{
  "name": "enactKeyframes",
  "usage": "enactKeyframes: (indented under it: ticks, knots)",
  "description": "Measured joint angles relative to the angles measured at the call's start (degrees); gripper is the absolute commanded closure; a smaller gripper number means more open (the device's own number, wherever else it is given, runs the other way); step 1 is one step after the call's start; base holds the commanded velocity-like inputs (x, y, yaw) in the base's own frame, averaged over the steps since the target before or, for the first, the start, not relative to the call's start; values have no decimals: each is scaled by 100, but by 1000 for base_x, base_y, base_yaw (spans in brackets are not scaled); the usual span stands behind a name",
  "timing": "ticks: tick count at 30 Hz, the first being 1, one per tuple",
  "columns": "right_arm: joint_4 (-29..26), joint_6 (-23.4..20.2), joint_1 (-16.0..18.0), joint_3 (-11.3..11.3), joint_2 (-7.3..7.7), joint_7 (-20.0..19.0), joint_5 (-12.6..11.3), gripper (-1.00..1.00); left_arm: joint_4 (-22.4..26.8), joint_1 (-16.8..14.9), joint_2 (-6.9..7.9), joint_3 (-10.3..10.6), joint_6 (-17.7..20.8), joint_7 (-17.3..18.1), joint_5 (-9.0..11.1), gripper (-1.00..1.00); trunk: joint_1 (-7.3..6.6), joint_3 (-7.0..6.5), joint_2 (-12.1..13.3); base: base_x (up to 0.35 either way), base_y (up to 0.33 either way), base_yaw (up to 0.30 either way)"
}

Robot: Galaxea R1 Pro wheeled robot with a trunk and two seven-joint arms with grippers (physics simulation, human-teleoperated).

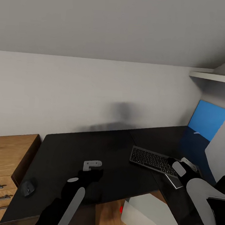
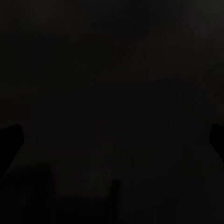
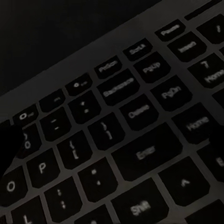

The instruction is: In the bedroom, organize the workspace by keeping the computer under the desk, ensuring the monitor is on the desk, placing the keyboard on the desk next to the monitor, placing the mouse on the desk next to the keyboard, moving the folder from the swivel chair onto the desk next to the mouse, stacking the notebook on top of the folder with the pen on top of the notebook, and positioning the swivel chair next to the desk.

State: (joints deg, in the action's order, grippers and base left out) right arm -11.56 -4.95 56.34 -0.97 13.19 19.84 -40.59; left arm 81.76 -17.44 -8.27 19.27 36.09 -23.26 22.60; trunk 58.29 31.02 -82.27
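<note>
A: So, keyboard [image 1: 152, 160] — where's it at?

B: On the black desk [image 1: 88, 151], right side, near the front edge, angled a bit. Right gripper [image 1: 176, 165] is over its right end; the wrist cam sits v. close above the keys [image 3: 140, 154], Enter and Backspace readable. Whether it's clamped or loose, can't tell: fingertips are dark vs. dark keys.

A: Mouse?

B: Mouse [image 1: 27, 187] at the desk's front-left corner, well apart from the keyboard. Nothing touching it.

A: Left gripper?

B: Left gripper [image 1: 92, 174] hangs over the middle front of the desk, close to the surface. Wrist cam is nearly all black; the two dark finger shapes at the frame's edges sit wide apart, so it looks spread, nothing btwn them.

A: Anything else round there?

B: Monitor [image 1: 222, 149] at far right on the desk, blue screen [image 1: 207, 119] showing behind it. Wooden drawer unit [image 1: 2, 161] left of the desk. White shelf [image 1: 214, 77] up on the right wall. A pale box [image 1: 144, 214] under the desk front, prob. the computer, not sure.
</note>
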Motion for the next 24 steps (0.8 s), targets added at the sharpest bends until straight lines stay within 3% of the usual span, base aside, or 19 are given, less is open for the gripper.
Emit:
enactKeyframes:
  ticks: [24]
  knots:
    - [-2, 1, 1, -13, -7, -5, -15, -100, 0, 0, 0, 0, 8, 0, 7, -100, 0, 0, 1, -24, 102, 0]
